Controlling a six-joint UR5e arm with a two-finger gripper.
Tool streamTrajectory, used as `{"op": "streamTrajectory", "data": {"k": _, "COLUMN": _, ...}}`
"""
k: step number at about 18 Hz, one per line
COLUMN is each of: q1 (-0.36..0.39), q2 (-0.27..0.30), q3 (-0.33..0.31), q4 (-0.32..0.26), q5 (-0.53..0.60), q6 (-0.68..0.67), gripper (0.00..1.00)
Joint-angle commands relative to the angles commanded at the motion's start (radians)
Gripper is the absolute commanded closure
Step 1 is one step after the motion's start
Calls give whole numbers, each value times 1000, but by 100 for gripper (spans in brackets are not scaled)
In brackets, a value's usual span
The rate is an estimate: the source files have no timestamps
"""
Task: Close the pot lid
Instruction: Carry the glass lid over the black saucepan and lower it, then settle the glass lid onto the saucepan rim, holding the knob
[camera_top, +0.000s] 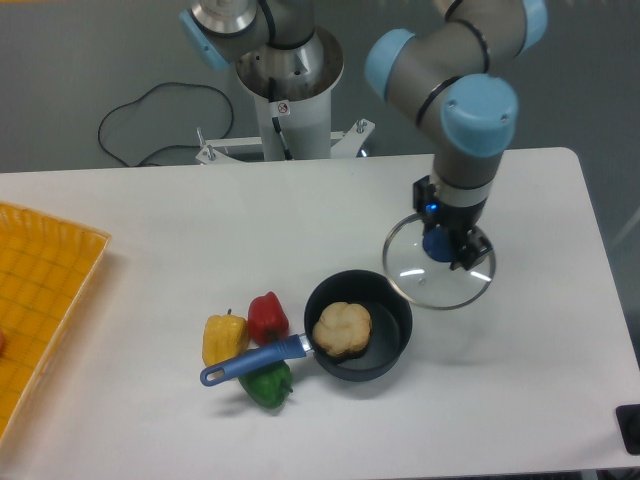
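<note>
Gripper (447, 245) clamped on the blue knob of the lid (440, 275), carrying the clear glass disc with its metal rim level above the table (150, 230). Pot (358, 325) down at about eight o'clock from the lid, nearly touching its edge in view; small, round, dark grey, open-topped, holding a pale lumpy bun (342, 329). Long blue handle (250, 360) pointing off toward eight o'clock, between three glossy peppers (266, 318).
</note>
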Motion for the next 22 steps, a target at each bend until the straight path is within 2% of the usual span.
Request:
{"op": "streamTrajectory", "data": {"k": 4, "q1": -48, "q2": -25, "q3": 2, "q4": 12, "q5": -2, "q6": -31, "gripper": 42}}
{"op": "streamTrajectory", "data": {"k": 22, "q1": -103, "q2": -80, "q3": 44, "q4": 15, "q5": -18, "q6": -83, "gripper": 42}}
